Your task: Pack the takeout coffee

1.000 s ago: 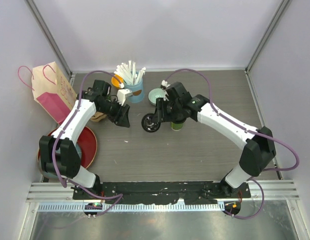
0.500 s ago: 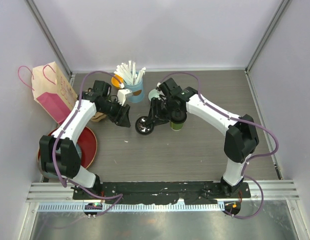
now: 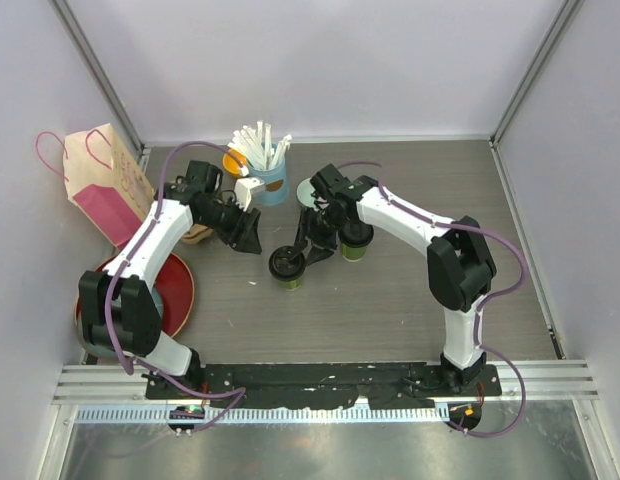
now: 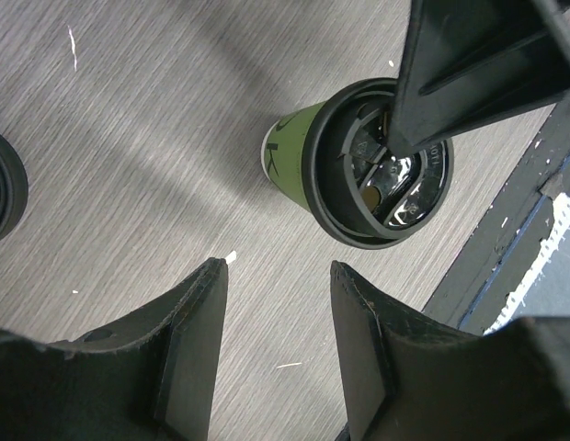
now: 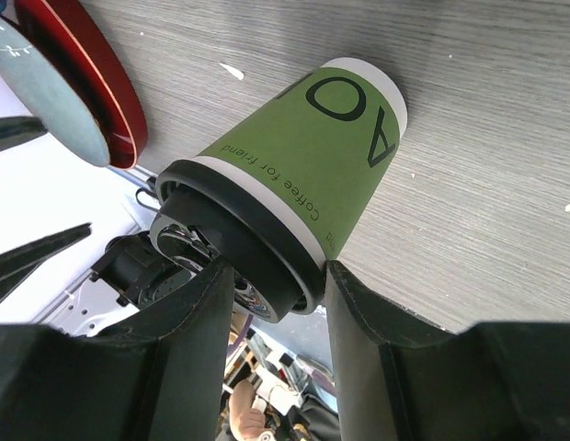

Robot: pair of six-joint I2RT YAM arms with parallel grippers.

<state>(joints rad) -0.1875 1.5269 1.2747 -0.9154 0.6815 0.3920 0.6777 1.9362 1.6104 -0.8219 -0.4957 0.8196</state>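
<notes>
R gripper (image 5: 276, 280), half-closed, clamps upright dark-green paper cup w/ round black plastic lid (image 3: 284, 266) by its rim, at 4 o'clock from empty, half-open L gripper (image 3: 251, 244).

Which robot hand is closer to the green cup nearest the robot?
Right. The right gripper pinches the black lid of the green cup. The left gripper hangs open beside it, on the robot's left, not touching.
</notes>
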